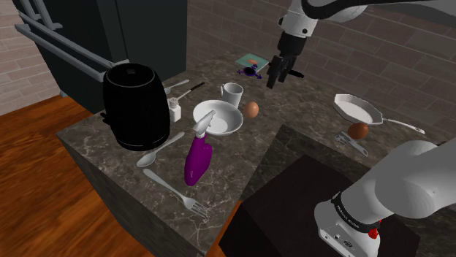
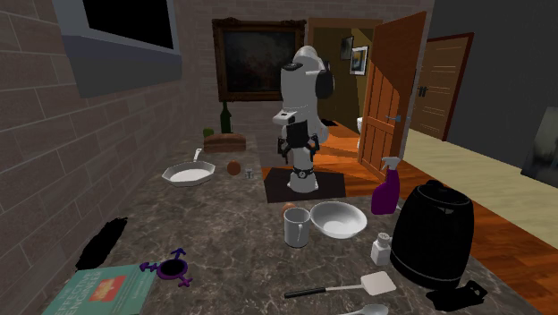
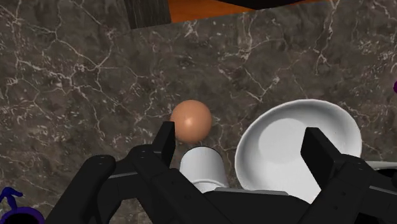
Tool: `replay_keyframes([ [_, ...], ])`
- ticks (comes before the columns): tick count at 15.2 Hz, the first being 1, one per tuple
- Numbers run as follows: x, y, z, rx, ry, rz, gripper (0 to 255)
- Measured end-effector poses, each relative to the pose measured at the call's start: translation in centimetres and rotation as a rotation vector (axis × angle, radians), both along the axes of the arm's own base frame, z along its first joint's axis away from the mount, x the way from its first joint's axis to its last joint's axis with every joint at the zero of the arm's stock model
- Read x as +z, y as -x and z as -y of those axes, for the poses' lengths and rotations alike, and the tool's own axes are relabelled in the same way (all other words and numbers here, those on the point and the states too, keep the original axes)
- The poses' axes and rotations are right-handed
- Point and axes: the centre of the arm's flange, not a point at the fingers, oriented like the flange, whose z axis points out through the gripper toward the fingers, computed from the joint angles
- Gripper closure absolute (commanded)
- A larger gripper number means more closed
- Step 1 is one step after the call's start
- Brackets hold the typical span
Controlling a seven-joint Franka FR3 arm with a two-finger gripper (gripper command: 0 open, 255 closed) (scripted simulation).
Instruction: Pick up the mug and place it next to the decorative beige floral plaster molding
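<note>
In the shoulder view's upper middle, the mug [image 1: 232,93] is crowded by the bowl [image 1: 218,118] just below it and the egg [image 1: 251,109] at its lower right, while bare counter [image 1: 303,104] lies open between egg and pan [image 1: 356,109].

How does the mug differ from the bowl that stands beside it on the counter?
The mug is tall and narrow with straight walls; the bowl is wide and shallow with curved walls. The mug has a small handle on its side; the bowl has none. The mug's opening is much smaller than the bowl's. Both are plain white, stand upright with the open side up, and rest on the dark veined counter.
</note>
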Motion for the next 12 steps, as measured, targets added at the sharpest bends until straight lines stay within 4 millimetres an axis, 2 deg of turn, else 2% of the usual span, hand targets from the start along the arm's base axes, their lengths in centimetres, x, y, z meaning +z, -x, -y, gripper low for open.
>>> replay_keyframes([
  [11,-6.3,-12.1,1.7,0.022,0.009,0.018,0],
  [12,-6.8,-13.7,1.6,0.024,0.010,0.020,0],
])
